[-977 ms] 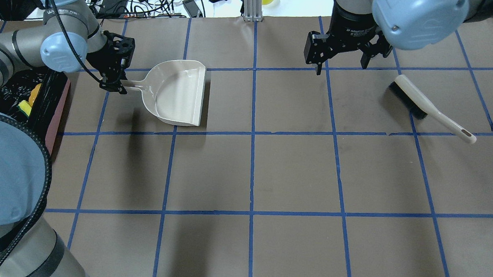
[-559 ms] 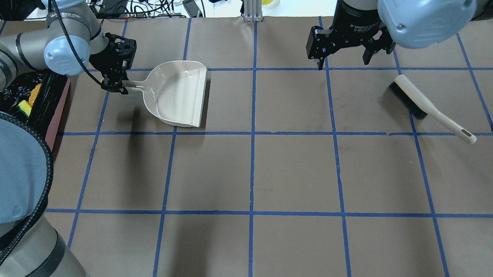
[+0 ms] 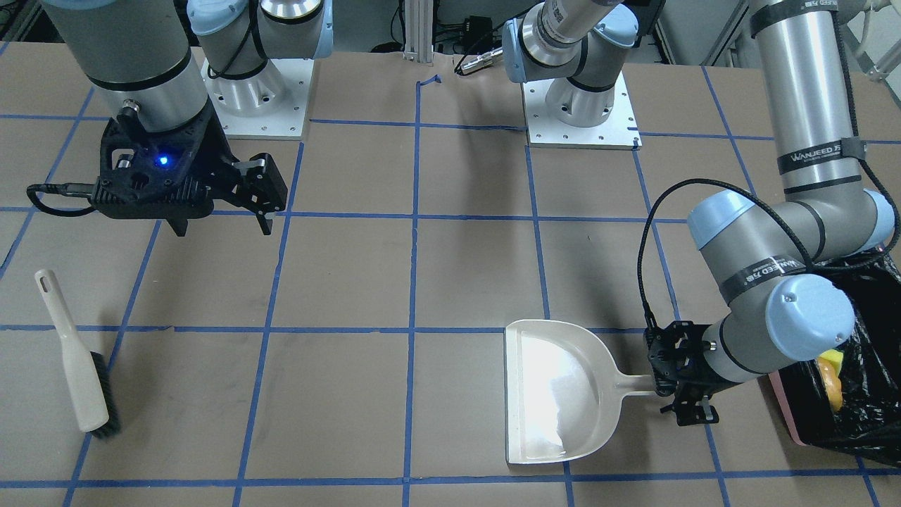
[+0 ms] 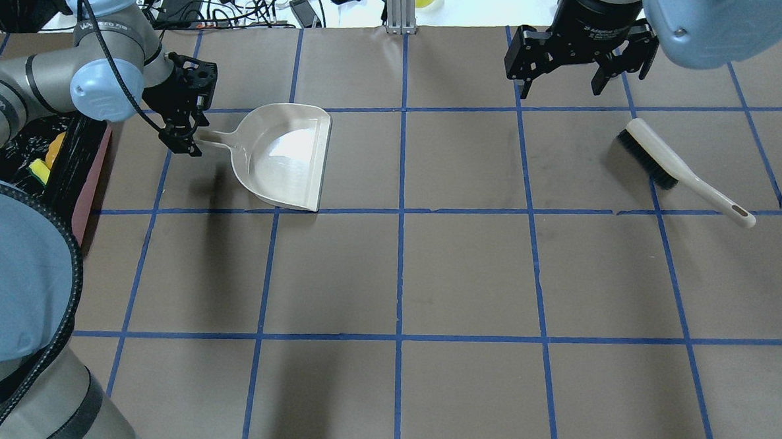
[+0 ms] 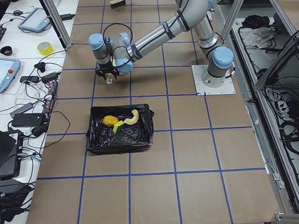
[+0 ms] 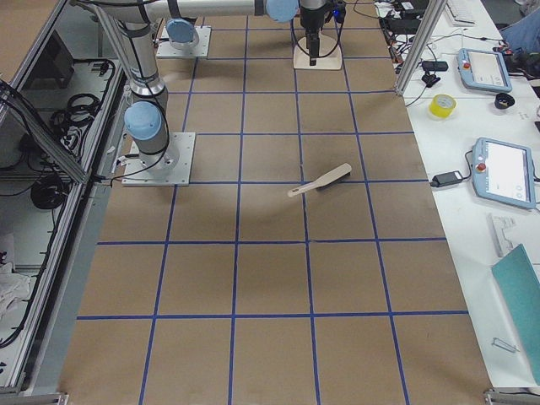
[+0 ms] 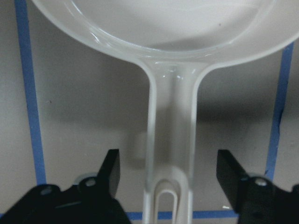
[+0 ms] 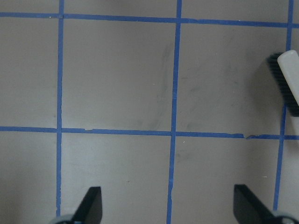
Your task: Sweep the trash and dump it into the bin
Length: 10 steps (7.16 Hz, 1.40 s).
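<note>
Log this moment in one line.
left gripper: open astride dustpan handle | right gripper: open, empty | trash: in bin | brush: on table

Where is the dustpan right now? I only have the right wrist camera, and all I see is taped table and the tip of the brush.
Observer: The dustpan lies flat on the table on the left arm's side. Its handle sits between the left gripper's jaws, which stand apart and do not touch it.
Operator: Is any trash left to sweep?
Observer: None shows on the table. In the exterior left view the bread roll, croissant and yellow wedge lie inside the bin.
</note>
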### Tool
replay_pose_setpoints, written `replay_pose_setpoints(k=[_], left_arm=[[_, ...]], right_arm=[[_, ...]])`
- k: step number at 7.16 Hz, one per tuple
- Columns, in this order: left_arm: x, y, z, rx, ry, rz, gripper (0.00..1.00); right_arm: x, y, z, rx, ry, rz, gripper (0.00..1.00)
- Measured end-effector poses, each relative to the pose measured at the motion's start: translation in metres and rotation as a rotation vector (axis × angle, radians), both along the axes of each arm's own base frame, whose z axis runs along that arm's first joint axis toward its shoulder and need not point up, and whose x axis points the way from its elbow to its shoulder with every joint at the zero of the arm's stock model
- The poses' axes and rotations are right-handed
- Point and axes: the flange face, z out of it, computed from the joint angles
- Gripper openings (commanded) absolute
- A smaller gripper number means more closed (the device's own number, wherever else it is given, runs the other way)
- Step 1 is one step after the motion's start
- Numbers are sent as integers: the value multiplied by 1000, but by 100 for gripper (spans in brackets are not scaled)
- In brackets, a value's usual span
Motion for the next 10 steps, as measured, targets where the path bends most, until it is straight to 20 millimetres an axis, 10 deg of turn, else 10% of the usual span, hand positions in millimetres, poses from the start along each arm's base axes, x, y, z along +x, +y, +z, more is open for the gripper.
replay_pose_setpoints(k=[6, 10], left_arm=[[-125, 89, 193, -16, -8, 467, 100], [-155, 160, 261, -41, 26, 1078, 100]], right_arm=[[1, 22, 3, 94, -16, 40, 100], [2, 21, 5, 80, -7, 43, 100]])
